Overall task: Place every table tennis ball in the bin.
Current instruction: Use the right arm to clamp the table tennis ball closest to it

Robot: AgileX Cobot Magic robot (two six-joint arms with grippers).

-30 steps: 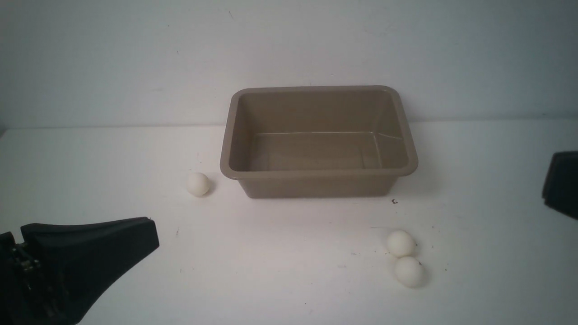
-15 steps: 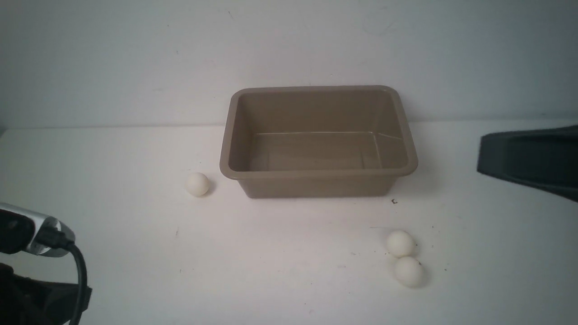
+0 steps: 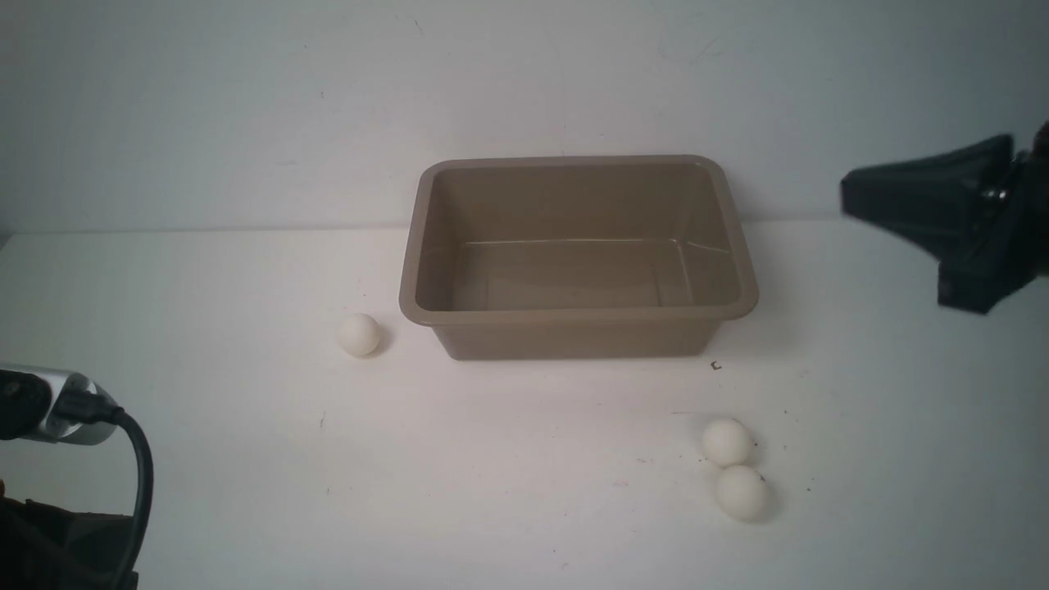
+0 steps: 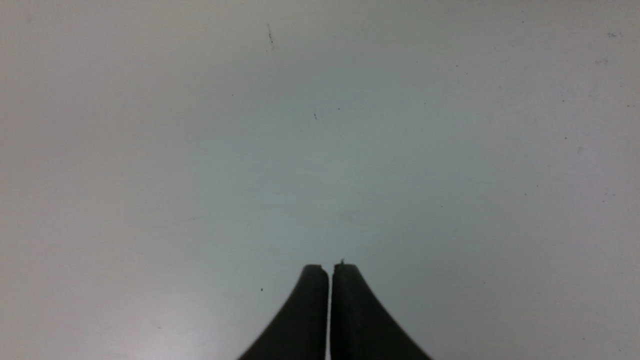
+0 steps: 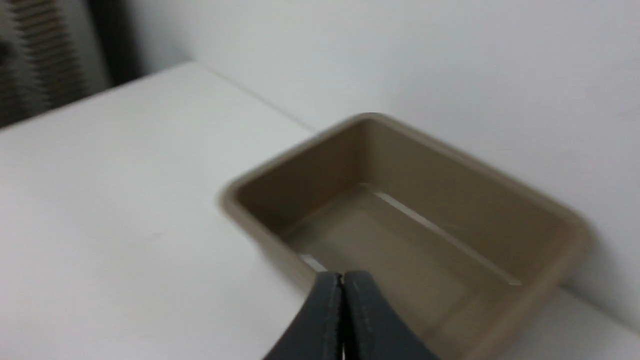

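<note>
Left claw and right claw are both closed on nothing. The bin is empty: first ball lies at its eight o'clock, second ball and third ball at five.

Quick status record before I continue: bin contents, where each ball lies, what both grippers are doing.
bin: bin upright on the table, empty
left ball: left ball on the table, near the bin's front-left corner, apart from it
right ball: right ball on the table, in front of the bin's right end
nearest ball: nearest ball appears to touch the right ball
left gripper: left gripper shut, empty, over bare table
right gripper: right gripper shut, empty, raised right of the bin
balls binned: none of three
</note>
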